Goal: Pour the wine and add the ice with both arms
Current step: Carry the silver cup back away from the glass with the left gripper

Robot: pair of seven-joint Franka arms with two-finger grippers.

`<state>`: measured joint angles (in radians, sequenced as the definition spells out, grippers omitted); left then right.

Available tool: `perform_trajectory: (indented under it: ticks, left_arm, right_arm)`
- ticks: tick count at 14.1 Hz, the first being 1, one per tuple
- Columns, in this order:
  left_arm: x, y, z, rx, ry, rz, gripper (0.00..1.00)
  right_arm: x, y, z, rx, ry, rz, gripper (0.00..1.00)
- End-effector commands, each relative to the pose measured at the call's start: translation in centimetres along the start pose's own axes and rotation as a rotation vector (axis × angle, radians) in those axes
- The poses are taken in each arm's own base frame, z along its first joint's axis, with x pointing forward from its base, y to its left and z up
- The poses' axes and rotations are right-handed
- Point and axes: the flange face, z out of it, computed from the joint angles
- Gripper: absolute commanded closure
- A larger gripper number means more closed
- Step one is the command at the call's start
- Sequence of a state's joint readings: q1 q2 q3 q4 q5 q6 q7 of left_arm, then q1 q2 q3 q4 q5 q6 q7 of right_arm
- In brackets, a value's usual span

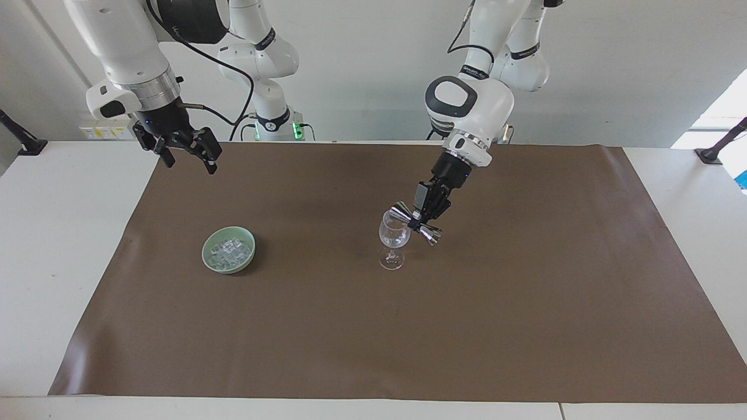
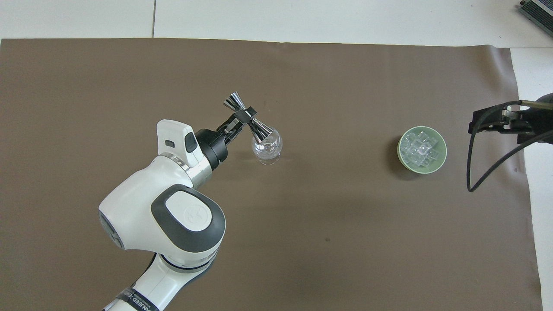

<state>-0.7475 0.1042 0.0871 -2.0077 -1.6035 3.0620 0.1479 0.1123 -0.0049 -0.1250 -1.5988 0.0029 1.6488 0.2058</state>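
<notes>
Tipping the jigger (image 1: 417, 224), clamped in the left claw (image 1: 418, 221), could nudge the glass (image 1: 393, 239) over; right claw (image 1: 185, 153) waits, spread apart.

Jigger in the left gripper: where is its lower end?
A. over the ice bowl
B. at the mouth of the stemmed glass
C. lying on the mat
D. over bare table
B: the left gripper holds the jigger tilted, one cone at the stemmed glass's rim.

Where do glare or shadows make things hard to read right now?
Facing view: bright window patch at the frame edge; the glass is see-through, faint against the brown mat. Overhead view: highlights streak the jigger; the bowl casts a soft shadow.
</notes>
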Motion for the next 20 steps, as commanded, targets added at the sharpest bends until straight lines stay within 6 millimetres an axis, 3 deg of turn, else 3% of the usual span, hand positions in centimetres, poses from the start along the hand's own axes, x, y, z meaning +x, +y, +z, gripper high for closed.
perform_trajectory:
  ticks: [1, 5, 6, 10, 17, 20]
  left_arm:
    - [2.0, 0.3, -0.8, -0.026, -0.038, -0.141, 1.00]
    - [5.5, -0.4, -1.2, -0.040, -0.094, -0.326, 1.00]
    - [7.1, -1.0, -1.5, -0.044, -0.114, -0.359, 1.00]
    - [10.6, -2.7, -2.1, -0.044, -0.201, -0.512, 1.00]
    - [21.7, -6.2, -6.0, 0.073, -0.384, -0.793, 1.00]
    - [24.4, -9.3, -6.8, 0.092, -0.456, -0.889, 1.00]
  right_arm:
    - [-0.7, 0.2, -0.1, 0.024, -0.011, -0.014, 0.00]
    - [-0.7, 0.3, -0.1, 0.024, -0.011, -0.013, 0.00]
    - [-0.7, 0.3, -0.1, 0.024, -0.011, -0.013, 0.00]
    - [-0.7, 0.3, -0.1, 0.024, -0.011, -0.013, 0.00]
    - [-0.7, 0.3, -0.1, 0.024, -0.012, -0.013, 0.00]
    - [-0.7, 0.3, -0.1, 0.024, -0.011, -0.013, 0.00]
